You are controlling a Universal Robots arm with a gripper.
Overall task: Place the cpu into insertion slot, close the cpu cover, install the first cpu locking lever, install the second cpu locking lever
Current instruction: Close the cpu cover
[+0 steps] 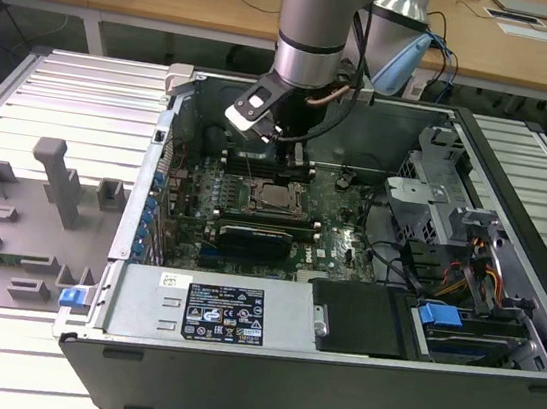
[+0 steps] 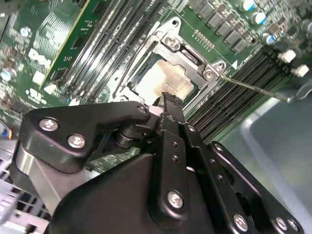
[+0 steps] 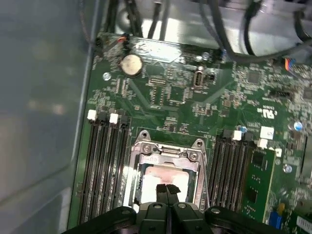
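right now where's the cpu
In the first wrist view the cpu lies in the middle of the motherboard, framed by the cover, between the memory slots, right by the gripper tips.

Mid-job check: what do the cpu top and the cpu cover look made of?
The cpu: metal, pale silver-grey with a satin finish, showing a soft, dull glare. The cpu cover: probably stamped steel, bare silver-grey here, with bright glints along its thin edges.
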